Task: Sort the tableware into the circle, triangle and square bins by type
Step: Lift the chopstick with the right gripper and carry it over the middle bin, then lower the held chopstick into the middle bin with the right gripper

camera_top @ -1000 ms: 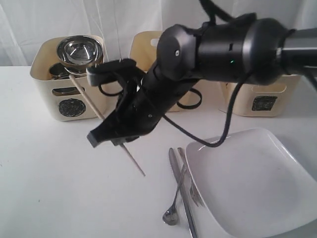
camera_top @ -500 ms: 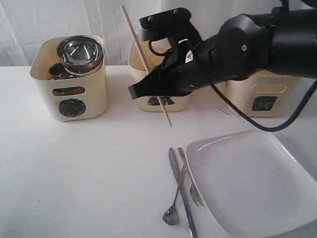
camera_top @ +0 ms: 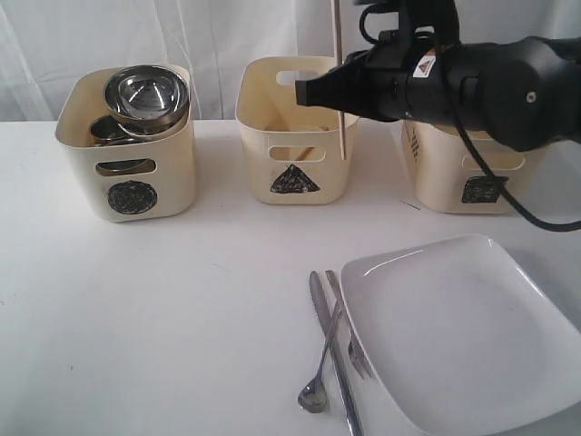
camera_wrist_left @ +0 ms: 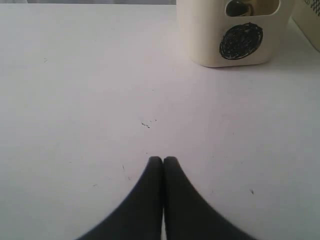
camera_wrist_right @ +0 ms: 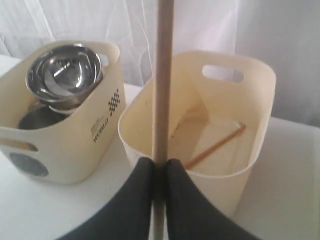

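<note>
Wooden chopstick point(camera_top: 336, 36) held upright at the triangle bin point(camera_top: 259, 154)

My right gripper point(camera_wrist_right: 159, 162) pinches this light, stiff, slick stick low down, so it could pivot. It is probably not yet over the opening. My left gripper point(camera_wrist_left: 163, 160) is closed and empty.

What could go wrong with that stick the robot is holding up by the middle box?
The chopstick stands upright in the right pincer. Its lower end seems to hang at the triangle bin's front wall, not clearly inside. Let go now, it might hit the rim and land on the table. Pinched so thinly, it could also slip or swing.
</note>
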Tool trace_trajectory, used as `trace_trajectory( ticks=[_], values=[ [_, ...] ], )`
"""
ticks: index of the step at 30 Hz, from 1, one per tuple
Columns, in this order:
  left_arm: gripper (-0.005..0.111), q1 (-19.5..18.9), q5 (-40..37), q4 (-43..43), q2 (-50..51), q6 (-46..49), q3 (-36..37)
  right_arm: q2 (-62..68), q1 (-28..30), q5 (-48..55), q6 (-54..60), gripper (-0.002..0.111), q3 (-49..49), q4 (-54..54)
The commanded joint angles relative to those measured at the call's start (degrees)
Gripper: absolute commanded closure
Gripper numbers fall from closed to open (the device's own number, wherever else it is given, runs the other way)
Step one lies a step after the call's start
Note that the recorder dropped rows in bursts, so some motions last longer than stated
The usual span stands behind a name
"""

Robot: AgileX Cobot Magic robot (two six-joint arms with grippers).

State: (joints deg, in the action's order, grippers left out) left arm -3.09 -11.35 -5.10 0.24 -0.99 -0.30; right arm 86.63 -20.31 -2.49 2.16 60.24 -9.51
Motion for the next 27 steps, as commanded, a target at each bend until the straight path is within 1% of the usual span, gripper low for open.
trace_trajectory(
  ticks=[1, 8, 14, 23, 27],
  values=[
    [0.107, -0.2, 0.2, -0.3, -0.2, -0.2, 0.3, -0.6, 0.4, -6.0, -0.1, 0.108, -0.3, 0.4],
    [0.107, -0.2, 0.2, -0.3, -0.2, -0.2, 0.3, 1.9, 0.4, -16.1, 2.4, 0.108, -0.1, 0.4],
    [0.107, -0.2, 0.2, -0.3, -0.2, -0.2, 0.3, 6.7, 0.6, -16.1, 5.8, 0.108, 2.6, 0.4],
    [0.107, -0.2, 0.2, -0.3, -0.2, -0.2, 0.3, 11.0, 6.1, -15.2, 5.1, 0.108, 6.4, 0.1],
    [0.107, -0.2, 0.2, -0.3, -0.2, -0.2, 0.3, 12.6, 6.7, -13.9, 5.1, 0.108, 9.1, 0.1]
  ],
)
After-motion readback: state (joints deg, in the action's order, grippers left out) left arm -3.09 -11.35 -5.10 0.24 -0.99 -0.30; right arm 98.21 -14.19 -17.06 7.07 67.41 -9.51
